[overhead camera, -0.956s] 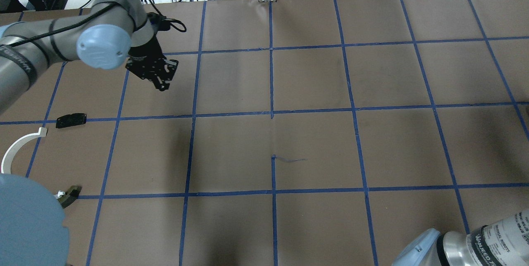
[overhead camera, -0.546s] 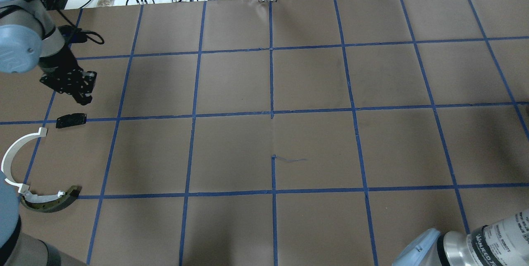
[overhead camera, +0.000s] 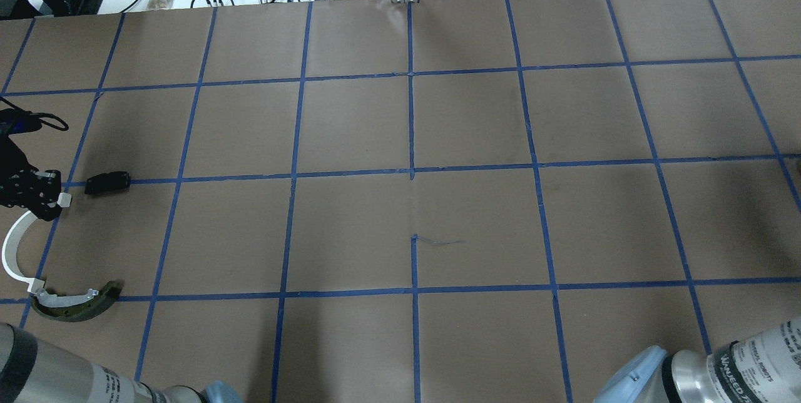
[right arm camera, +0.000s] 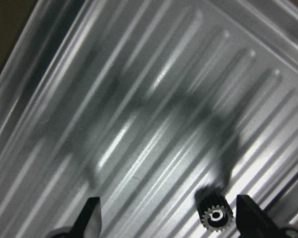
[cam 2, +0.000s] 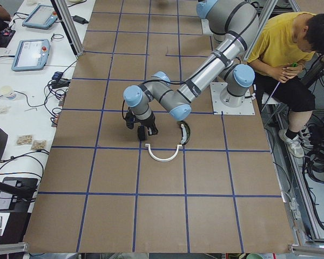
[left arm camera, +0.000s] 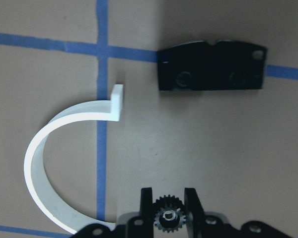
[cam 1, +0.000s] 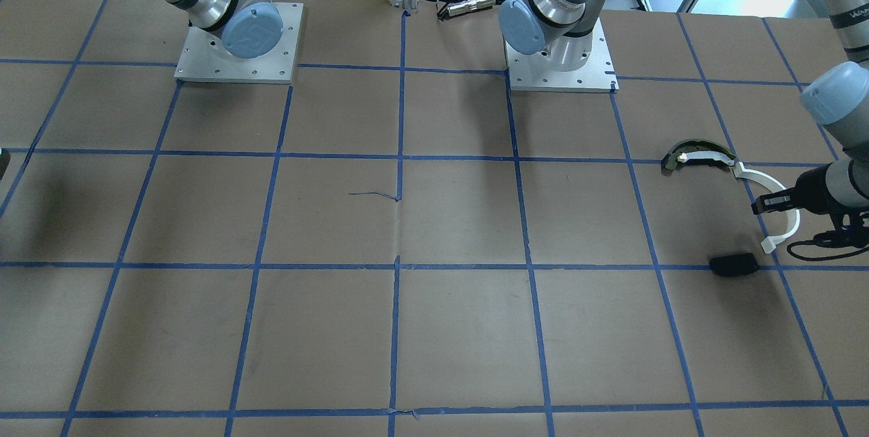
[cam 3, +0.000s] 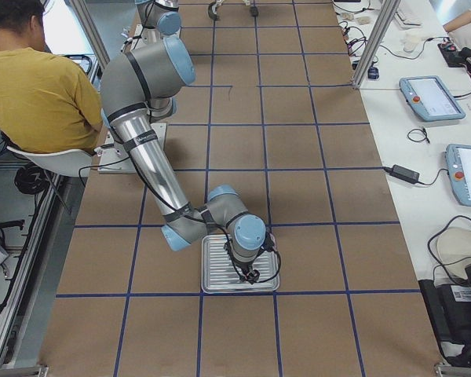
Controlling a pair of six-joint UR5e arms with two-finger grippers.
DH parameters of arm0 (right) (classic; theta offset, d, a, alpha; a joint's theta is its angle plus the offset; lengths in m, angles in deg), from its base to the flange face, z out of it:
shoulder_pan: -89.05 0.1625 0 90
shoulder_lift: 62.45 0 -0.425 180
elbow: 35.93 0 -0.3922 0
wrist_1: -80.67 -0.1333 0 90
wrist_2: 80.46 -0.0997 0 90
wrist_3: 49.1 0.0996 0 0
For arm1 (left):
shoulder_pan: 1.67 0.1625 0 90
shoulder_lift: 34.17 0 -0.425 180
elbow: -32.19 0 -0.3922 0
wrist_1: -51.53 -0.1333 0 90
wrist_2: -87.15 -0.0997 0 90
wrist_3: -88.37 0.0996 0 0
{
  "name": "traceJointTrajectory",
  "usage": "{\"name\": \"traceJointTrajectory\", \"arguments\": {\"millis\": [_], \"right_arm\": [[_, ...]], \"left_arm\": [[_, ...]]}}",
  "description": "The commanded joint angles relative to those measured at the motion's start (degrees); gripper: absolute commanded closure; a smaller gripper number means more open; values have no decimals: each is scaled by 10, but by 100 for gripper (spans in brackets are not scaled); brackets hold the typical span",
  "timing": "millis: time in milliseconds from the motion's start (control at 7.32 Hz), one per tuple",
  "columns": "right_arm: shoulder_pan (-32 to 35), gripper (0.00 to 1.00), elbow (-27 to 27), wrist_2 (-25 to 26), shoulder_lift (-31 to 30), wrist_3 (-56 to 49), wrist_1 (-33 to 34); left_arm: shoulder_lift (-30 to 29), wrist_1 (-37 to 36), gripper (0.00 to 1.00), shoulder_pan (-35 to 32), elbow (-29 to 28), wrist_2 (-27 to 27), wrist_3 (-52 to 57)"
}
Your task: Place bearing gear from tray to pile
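Observation:
My left gripper (left arm camera: 168,202) is shut on a small black bearing gear (left arm camera: 168,218) and holds it over the pile. The pile is a thin white curved strip (left arm camera: 49,144), a flat black plate (left arm camera: 211,66) and an olive-and-white curved piece (overhead camera: 75,304). In the overhead view the left gripper (overhead camera: 34,193) is at the strip's (overhead camera: 12,237) far end, beside the plate (overhead camera: 107,182). My right gripper (right arm camera: 169,213) is open low over the ribbed metal tray (right arm camera: 139,99). A second black gear (right arm camera: 215,212) lies on the tray by the right finger.
The tray (cam 3: 220,263) sits at the robot's right end of the table, under the right gripper (cam 3: 251,275). Brown paper with blue tape grid lines (overhead camera: 413,171) covers the table. A person in yellow (cam 2: 291,48) sits behind the robot.
My left arm has swung from the far middle-left of the table towards the view's left edge and nearer, to the pile. The right arm has not moved.

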Motion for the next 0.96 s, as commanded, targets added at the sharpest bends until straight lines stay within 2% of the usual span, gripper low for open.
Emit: {"name": "traceJointTrajectory", "arguments": {"millis": [0, 546, 683, 820], "right_arm": [[0, 8, 0, 0, 2, 0, 13], [0, 11, 1, 1, 9, 0, 23], [0, 17, 1, 1, 9, 1, 23], [0, 38, 1, 2, 9, 0, 23]], "left_arm": [[-30, -18, 100, 4, 6, 0, 8], [-30, -9, 100, -2, 8, 1, 56], [-30, -9, 100, -9, 10, 1, 57], [-31, -8, 100, -14, 10, 1, 56]]}}
